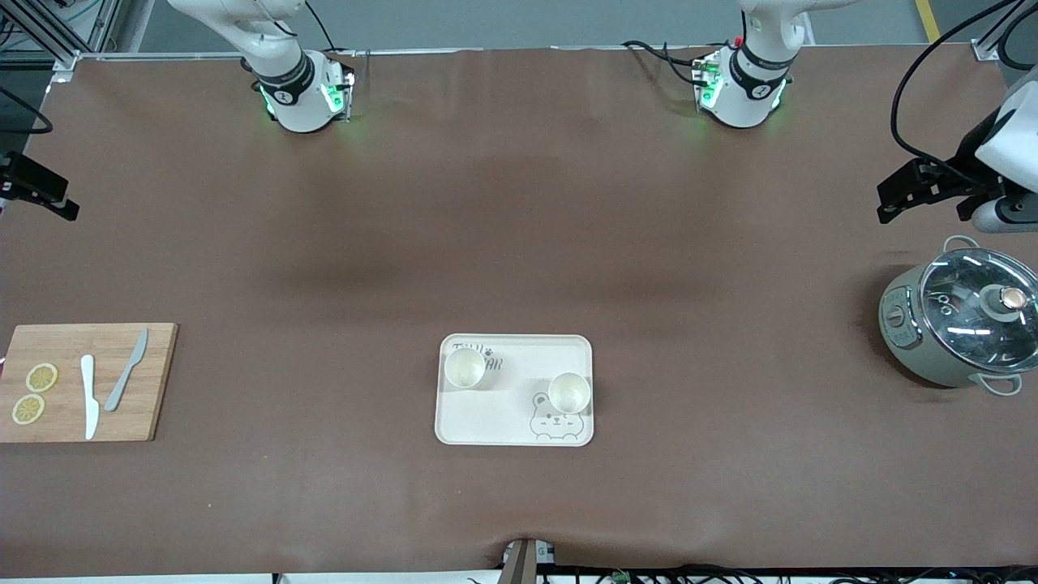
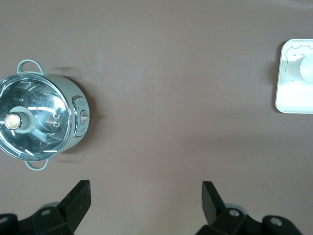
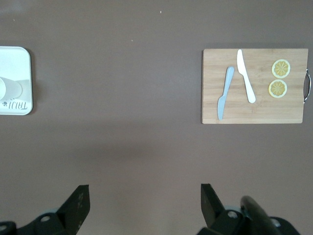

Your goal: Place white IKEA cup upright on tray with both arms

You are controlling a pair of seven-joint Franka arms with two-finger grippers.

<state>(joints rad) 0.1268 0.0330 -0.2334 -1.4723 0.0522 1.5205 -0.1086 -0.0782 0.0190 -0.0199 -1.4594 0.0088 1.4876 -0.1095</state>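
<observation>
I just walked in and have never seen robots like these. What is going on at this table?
Nothing is being handled right now. Two white cups stand upright on the cream bear tray, which looks like the job done. Both arms wait, pulled back with fingers open: the left gripper near a lidded pot at its end of the table, the right gripper at the end where a wooden cutting board carries two knives and lemon slices.

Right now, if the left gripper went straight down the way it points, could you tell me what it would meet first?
The left gripper, open, points at bare brown table, so it would probably meet that first. The lidded pot and the tray lie off to either side.
</observation>
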